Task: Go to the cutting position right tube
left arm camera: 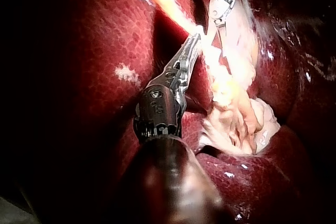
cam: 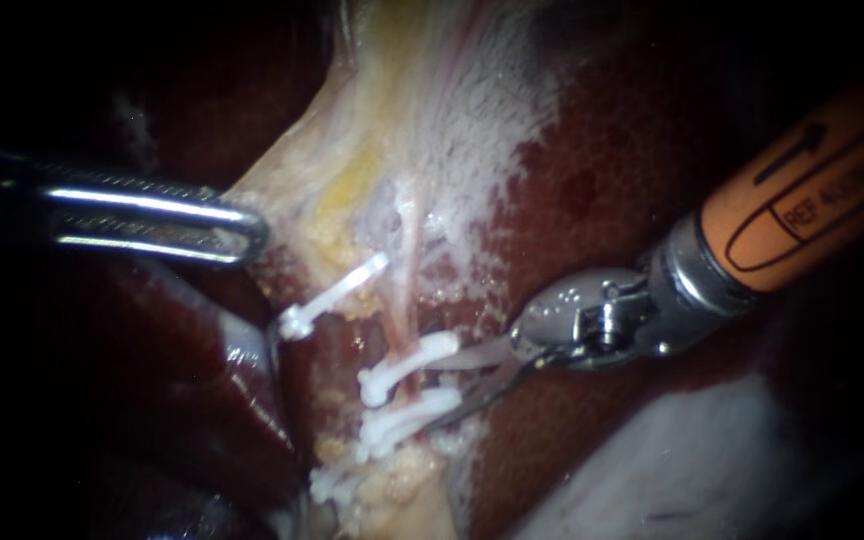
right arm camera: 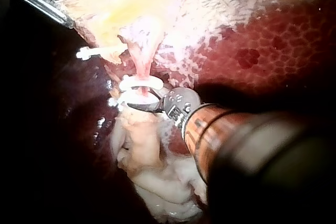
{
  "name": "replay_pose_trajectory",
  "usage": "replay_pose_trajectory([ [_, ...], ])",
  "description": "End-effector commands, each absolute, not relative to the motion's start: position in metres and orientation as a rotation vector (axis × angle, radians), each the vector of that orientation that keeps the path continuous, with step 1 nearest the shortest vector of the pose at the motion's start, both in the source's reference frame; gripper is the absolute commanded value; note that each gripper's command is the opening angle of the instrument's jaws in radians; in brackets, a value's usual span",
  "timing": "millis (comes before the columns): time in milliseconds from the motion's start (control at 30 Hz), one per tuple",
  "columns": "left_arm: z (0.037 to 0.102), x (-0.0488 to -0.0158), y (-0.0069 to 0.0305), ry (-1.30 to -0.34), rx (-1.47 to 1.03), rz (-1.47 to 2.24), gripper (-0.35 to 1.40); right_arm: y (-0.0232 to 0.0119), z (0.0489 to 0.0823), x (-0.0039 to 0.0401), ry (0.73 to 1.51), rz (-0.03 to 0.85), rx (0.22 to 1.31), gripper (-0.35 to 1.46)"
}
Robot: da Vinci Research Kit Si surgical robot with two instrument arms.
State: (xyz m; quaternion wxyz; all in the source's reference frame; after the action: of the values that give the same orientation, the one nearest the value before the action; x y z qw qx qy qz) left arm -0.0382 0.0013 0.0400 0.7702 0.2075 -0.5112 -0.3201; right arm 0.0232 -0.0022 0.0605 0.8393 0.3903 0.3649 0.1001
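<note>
Right instrument (cam: 439, 393) jaws open, tips beside right tube (cam: 408, 280) between clips (cam: 407, 365); left instrument (cam: 252, 232) grips pale tissue (cam: 352, 180). Nearly positioned; next, ease jaws astride tube.

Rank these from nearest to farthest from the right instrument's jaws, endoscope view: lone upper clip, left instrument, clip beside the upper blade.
1. Clip beside the upper blade, at the right instrument's open jaws.
2. Lone upper clip, up and left.
3. Left instrument, far left.

One left instrument (cam: 242, 232), one right instrument (cam: 447, 390), at least three white clips (cam: 407, 365), one liver (cam: 602, 180).
</note>
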Motion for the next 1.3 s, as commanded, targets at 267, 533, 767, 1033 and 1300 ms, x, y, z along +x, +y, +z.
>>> replay_pose_trajectory([
  [267,0.0400,-0.0383,0.0013,-1.109,0.450,-0.694,-0.35,-0.0024,0.0612,0.0238,0.766,0.220,0.826,0.38],
  [533,0.0401,-0.0384,0.0012,-1.109,0.448,-0.694,-0.35,-0.0022,0.0615,0.0252,0.768,0.229,0.829,0.36],
  [767,0.0402,-0.0385,0.0012,-1.109,0.448,-0.694,-0.35,-0.0024,0.0617,0.0255,0.766,0.226,0.833,0.31],
  [1033,0.0402,-0.0385,0.0012,-1.109,0.448,-0.694,-0.35,-0.0025,0.0618,0.0257,0.768,0.224,0.834,0.31],
  [1300,0.0402,-0.0385,0.0012,-1.109,0.448,-0.694,-0.35,-0.0025,0.0618,0.0257,0.768,0.220,0.835,0.29],
])
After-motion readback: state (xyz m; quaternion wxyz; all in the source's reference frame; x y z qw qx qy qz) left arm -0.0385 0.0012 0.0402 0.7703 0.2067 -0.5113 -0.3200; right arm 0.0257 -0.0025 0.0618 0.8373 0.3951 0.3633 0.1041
